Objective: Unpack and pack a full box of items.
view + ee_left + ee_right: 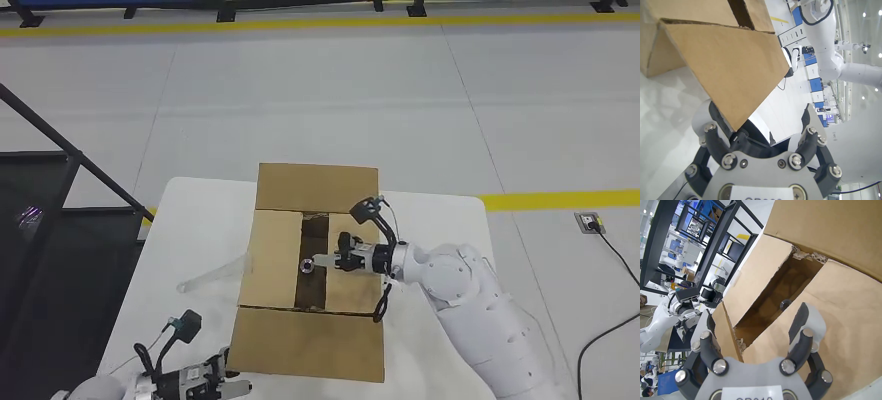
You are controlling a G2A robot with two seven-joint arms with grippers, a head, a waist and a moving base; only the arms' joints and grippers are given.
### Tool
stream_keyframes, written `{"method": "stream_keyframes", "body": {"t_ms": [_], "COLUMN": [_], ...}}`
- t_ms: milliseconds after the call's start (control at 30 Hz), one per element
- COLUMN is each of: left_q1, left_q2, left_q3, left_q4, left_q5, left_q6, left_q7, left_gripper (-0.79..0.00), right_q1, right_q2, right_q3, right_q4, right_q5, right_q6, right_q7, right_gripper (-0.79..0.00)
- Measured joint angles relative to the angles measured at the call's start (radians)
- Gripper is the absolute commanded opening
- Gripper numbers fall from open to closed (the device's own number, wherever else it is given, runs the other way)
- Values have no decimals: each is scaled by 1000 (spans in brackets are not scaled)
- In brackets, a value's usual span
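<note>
The brown cardboard box is sitting mid-way across the white surface, its two outer flaps lying folded out toward the far and near edges while the two inner flaps are leaving only a narrow gap. The right hand is hovering over that gap, fingers spread and gripping nothing, with a small dark round item showing down inside. The left hand is sitting at the near edge, spread wide too, the near flap's corner poking between its fingers. Unpacking is looking barely begun; emptying and repacking are all ahead.
</note>
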Motion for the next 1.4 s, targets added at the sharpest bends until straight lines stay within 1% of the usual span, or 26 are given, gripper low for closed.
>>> {"method": "stream_keyframes", "body": {"t_ms": [67,200,333,400,467,567,700,900,1100,1233,1333,1400], "left_q1": [-14,-35,-54,-65,-81,-107,-130,-151,-163,-171,-177,-181], "left_q2": [19,51,74,80,83,81,76,68,61,56,53,52], "left_q3": [13,24,31,35,40,60,88,119,151,172,185,190], "left_q4": [-1,-9,7,17,33,46,32,9,-15,-27,-33,-35], "left_q5": [-71,-152,-240,-282,-320,-366,-371,-313,-226,-191,-168,-139], "left_q6": [21,41,46,53,60,100,142,223,300,341,360,370], "left_q7": [-21,-41,-45,-53,-58,-28,41,192,315,385,417,440], "left_gripper": [0,0,0,0,0,0,0,0,0,0,0,0], "right_q1": [-2,-5,-9,5,34,85,144,236,317,347,361,368], "right_q2": [3,11,21,25,25,21,5,-24,-55,-68,-71,-71], "right_q3": [14,55,111,134,145,134,90,29,-3,5,17,23], "right_q4": [-19,-62,-79,-47,16,125,261,464,629,706,744,758], "right_q5": [-13,-57,-124,-154,-178,-162,-150,-89,25,158,252,294], "right_q6": [-6,6,54,91,126,112,86,-3,-136,-267,-345,-378], "right_q7": [-36,-114,-211,-239,-254,-273,-309,-359,-366,-322,-261,-226], "right_gripper": [0,0,0,0,0,0,0,0,0,0,0,0]}}
